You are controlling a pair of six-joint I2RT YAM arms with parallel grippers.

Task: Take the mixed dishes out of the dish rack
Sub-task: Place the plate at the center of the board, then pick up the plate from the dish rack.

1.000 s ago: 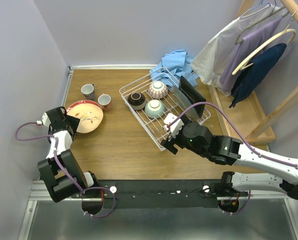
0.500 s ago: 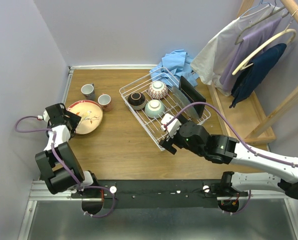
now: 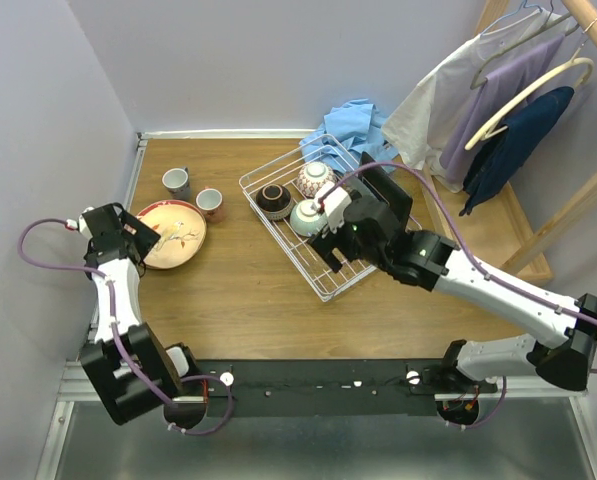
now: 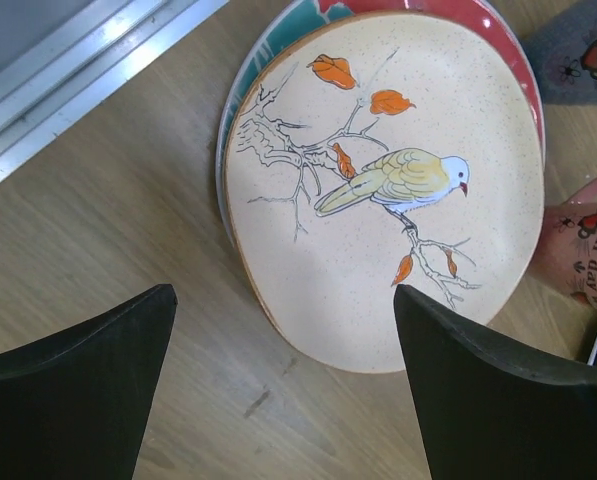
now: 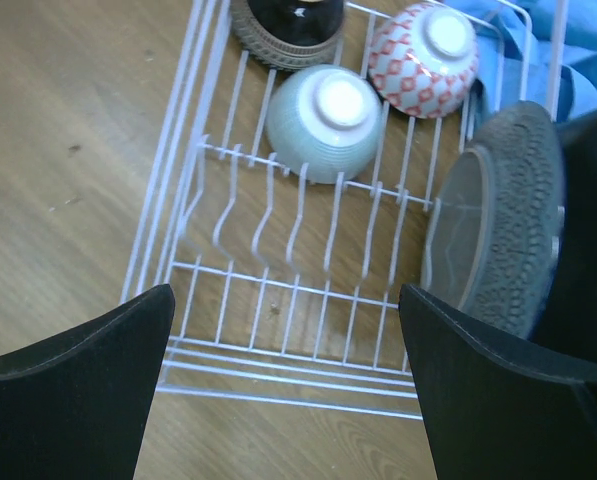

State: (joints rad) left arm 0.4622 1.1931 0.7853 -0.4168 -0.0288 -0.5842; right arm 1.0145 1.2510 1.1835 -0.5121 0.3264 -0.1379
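Closest to you, at the left edge of the tabletop (image 3: 228,290), your left tool (image 4: 283,300) is hovering with its fingers spread wide and gripping nothing. It is hanging over the near rim of a cream plate painted with a bird on a branch (image 4: 378,200). That plate is lying flat on top of a second plate with a red and teal rim (image 4: 498,25), and both are sitting out on the wood, well apart from the dish rack (image 5: 278,350).

Just beyond the plates two cups are standing near each other:
- an orange-red cup (image 4: 578,250), just beside the stack
- a grey cup (image 4: 578,50), a little farther back

To the right, your right tool (image 5: 286,295) is reaching out over the white wire rack, also fully open and holding nothing. It is hanging above the row of upright prongs at the rack's near end.

Past those prongs, a pale green bowl (image 5: 328,120) is resting mouth-down in the rack. A dark brown bowl (image 5: 283,30) and a red-and-white patterned bowl (image 5: 418,50), also mouth-down, are sitting just behind it.

On the rack's right side, a grey textured round plate (image 5: 508,220) is standing on edge. The black square plate (image 3: 383,190) is standing close behind it.

Beyond the rack a blue cloth (image 3: 353,125) is lying crumpled in the far corner. At far right, garments are hanging on a wooden clothes rack (image 3: 538,100).
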